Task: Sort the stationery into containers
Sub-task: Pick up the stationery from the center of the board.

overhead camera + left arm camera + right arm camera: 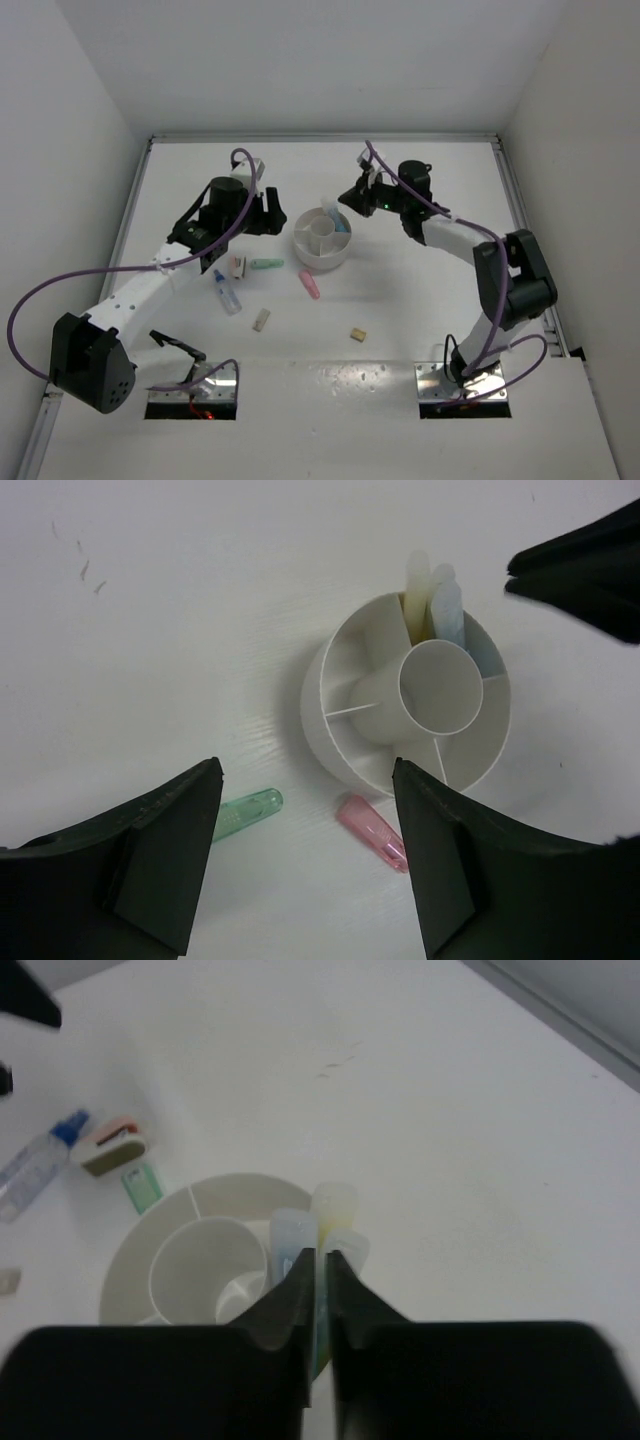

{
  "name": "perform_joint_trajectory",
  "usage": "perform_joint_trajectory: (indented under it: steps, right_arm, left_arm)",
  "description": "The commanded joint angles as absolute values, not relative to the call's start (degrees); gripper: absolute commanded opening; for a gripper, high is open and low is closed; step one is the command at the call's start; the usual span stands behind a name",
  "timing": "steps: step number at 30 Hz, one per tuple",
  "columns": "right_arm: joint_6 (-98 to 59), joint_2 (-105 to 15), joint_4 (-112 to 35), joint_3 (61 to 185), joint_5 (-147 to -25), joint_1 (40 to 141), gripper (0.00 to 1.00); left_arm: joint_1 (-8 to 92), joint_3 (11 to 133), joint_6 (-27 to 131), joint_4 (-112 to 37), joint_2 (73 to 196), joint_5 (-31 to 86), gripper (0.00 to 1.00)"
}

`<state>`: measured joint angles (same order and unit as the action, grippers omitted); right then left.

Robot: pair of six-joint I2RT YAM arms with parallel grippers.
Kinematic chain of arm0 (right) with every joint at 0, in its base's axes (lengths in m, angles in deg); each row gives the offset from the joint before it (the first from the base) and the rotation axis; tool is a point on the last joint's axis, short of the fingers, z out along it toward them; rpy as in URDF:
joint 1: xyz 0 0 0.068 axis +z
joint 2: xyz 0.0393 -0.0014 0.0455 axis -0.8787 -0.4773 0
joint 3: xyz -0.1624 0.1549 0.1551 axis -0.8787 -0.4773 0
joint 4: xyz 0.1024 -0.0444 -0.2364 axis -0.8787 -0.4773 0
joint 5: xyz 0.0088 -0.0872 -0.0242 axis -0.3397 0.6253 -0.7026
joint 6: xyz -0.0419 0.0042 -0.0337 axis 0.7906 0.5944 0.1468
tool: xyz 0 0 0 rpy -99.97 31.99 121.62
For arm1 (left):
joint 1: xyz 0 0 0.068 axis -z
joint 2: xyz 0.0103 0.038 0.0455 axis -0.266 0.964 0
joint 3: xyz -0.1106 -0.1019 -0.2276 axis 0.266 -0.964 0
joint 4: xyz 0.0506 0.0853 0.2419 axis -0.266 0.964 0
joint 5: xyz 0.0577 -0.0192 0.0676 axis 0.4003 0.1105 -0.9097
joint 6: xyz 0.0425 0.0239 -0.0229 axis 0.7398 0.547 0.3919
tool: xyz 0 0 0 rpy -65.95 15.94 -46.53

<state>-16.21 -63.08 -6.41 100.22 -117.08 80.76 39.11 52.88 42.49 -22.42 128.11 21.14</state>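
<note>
The white divided bowl (306, 252) stands mid-table. A yellow stick (416, 585), a blue stick (447, 610) and another pale one stand in one compartment. My right gripper (347, 201) is shut and empty, just above those sticks (292, 1232). My left gripper (270, 215) is open and empty, left of the bowl (318, 715). Below it on the table lie a green stick (246, 812) and a pink stick (372, 830). The green stick (266, 264), pink stick (310, 285), clear blue-capped tube (227, 293) and two tan erasers (262, 319) (356, 334) lie in front of the bowl.
A small white and red item (238, 266) lies beside the green stick; it also shows in the right wrist view (112, 1146). White walls enclose the table on the left, back and right. A black clip-like object (175, 345) lies near the left arm's base.
</note>
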Motion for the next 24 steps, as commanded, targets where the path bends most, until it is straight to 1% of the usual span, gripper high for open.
perform_joint_trajectory:
  steps: [1, 2, 3, 4, 5, 6, 8, 9, 10, 11, 12, 13, 14, 16, 17, 18, 19, 20, 21, 22, 23, 24]
  right_arm:
    - [-9.63, -54.91, -15.65, 107.12, -109.17, 80.56, 0.02]
    - [-8.06, -53.67, -18.38, 107.93, -106.33, 80.56, 0.00]
    - [-8.04, -52.44, -24.15, 108.81, -103.00, 80.56, 0.00]
    - [-8.04, -50.43, -27.51, 111.08, -98.27, 81.08, 0.00]
    - [-7.43, -49.71, -31.63, 112.49, -98.22, 81.09, 0.00]
    - [-4.64, -49.18, -41.77, 114.33, -98.74, 81.09, 0.00]
    - [0.19, -49.18, -52.28, 119.43, -101.99, 81.09, 0.25]
    - [2.31, -49.79, -62.42, 121.89, -103.57, 81.61, 0.35]
    - [3.98, -49.79, -66.35, 121.91, -104.80, 81.62, 0.45]
    - [5.48, -49.79, -69.00, 121.91, -107.07, 81.62, 0.50]
    - [5.49, -47.53, -71.38, 120.69, -107.10, 81.62, 0.55]
    - [5.49, -46.12, -71.40, 119.37, -107.10, 82.14, 0.67]
    - [6.02, -44.54, -70.44, 116.14, -107.10, 82.14, 0.73]
    - [6.02, -40.14, -67.19, 113.40, -106.57, 82.14, 0.78]
    - [5.41, -39.34, -66.31, 111.64, -106.57, 82.14, 0.78]
    - [5.41, -38.81, -65.61, 111.63, -106.57, 82.14, 0.78]
    - [5.41, -38.81, -65.60, 111.02, -108.22, 82.14, 0.73]
    - [6.10, -38.81, -66.73, 111.01, -109.02, 82.14, 0.66]
    - [6.11, -39.50, -67.27, 111.01, -109.55, 82.14, 0.52]
    - [6.11, -39.51, -67.27, 111.01, -109.56, 82.14, 0.35]
    - [6.11, -40.38, -67.27, 111.01, -109.56, 82.14, 0.08]
    - [6.11, -41.17, -67.27, 111.01, -109.56, 82.14, 0.03]
  left_arm:
    - [38.72, 54.71, 42.79, -23.46, 128.03, 20.70, 0.72]
    - [38.72, 54.71, 42.79, -23.46, 128.55, 21.23, 0.59]
    - [38.72, 54.71, 42.79, -23.46, 128.55, 21.23, 0.47]
    - [38.72, 54.71, 42.79, -23.46, 128.55, 20.71, 0.31]
    - [38.72, 54.71, 42.09, -23.46, 128.55, 20.70, 0.13]
    - [38.72, 54.71, 42.08, -23.46, 129.07, 19.83, 0.00]
    - [38.72, 53.93, 39.54, -22.94, 129.08, 17.21, 0.00]
    - [38.72, 53.92, 38.14, -22.94, 129.95, 15.45, 0.00]
    - [38.72, 53.92, 34.73, -20.76, 131.35, 13.69, 0.00]
    - [38.72, 53.92, 33.22, -19.87, 132.32, 11.24, 0.29]
    - [38.72, 54.53, 31.64, -18.90, 133.20, 9.99, 0.47]
    - [38.72, 54.54, 29.27, -17.94, 134.78, 9.98, 0.58]
    - [38.72, 54.54, 28.64, -17.23, 135.49, 9.46, 0.73]
    - [38.72, 56.02, 29.68, -15.30, 137.07, 8.93, 0.76]
    - [38.20, 57.25, 29.69, -13.64, 138.91, 7.88, 0.79]
    - [38.19, 58.57, 30.21, -11.79, 139.62, 7.09, 0.79]
    - [38.19, 59.63, 30.74, -9.25, 139.63, 6.47, 0.79]
    - [36.01, 61.20, 27.52, -7.22, 140.24, 3.51, 0.79]
    - [34.51, 61.83, 23.05, -4.59, 140.24, 3.48, 0.73]
    - [32.93, 61.83, 15.01, -2.30, 140.24, 4.96, 0.64]
    - [31.70, 60.88, 10.57, -0.98, 140.24, 8.02, 0.52]
    - [30.99, 59.74, 7.31, -0.96, 140.24, 9.53, 0.49]
